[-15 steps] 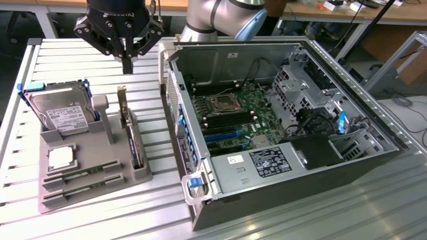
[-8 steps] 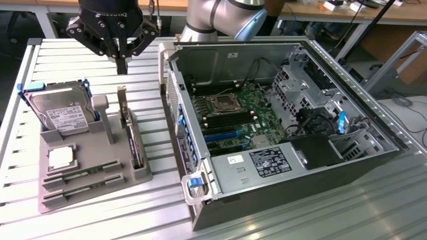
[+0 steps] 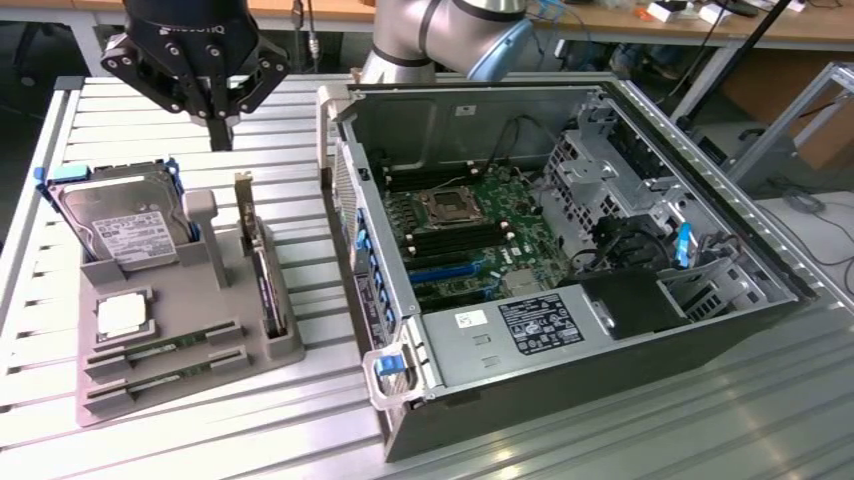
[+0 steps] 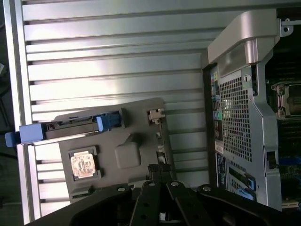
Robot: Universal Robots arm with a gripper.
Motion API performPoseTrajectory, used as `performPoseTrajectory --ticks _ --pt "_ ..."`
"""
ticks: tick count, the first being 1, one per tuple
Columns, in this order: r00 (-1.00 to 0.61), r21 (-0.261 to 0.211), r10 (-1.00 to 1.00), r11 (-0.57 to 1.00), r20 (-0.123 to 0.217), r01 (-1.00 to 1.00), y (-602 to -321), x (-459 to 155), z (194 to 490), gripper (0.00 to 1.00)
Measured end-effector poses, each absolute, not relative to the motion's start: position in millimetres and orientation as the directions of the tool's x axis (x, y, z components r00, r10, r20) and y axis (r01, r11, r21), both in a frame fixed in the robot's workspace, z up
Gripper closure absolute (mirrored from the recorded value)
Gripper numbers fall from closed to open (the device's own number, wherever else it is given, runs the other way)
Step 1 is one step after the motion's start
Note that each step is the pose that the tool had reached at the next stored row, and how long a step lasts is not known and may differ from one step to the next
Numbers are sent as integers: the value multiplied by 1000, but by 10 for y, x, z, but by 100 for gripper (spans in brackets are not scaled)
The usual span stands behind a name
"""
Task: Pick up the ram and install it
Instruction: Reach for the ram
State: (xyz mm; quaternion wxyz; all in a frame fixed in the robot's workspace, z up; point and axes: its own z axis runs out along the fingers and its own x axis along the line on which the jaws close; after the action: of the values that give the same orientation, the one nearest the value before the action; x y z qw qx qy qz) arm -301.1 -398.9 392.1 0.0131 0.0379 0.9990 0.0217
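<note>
Two green ram sticks (image 3: 151, 353) lie in the front slots of a grey holder tray (image 3: 200, 300) on the exterior view's left. My gripper (image 3: 218, 138) hangs high above that tray, well apart from the ram, its fingers shut together with nothing between them. In the wrist view the gripper (image 4: 159, 182) points down over the tray (image 4: 124, 155). The open computer case (image 3: 561, 250) lies on its side on the exterior view's right, with the motherboard (image 3: 467, 235) exposed.
The tray also holds a hard drive (image 3: 127, 230) in a blue caddy, a square silver processor (image 3: 120, 315) and an upright dark expansion card (image 3: 260, 265). The case wall (image 4: 240, 108) stands close beside the tray. Ribbed metal table (image 3: 120, 120) lies behind the tray.
</note>
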Motion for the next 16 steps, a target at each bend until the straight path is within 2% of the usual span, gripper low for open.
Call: performPoseTrajectory --ticks 16 --pt "-997 44 76 996 -24 75 -4066 -3028 3922 90"
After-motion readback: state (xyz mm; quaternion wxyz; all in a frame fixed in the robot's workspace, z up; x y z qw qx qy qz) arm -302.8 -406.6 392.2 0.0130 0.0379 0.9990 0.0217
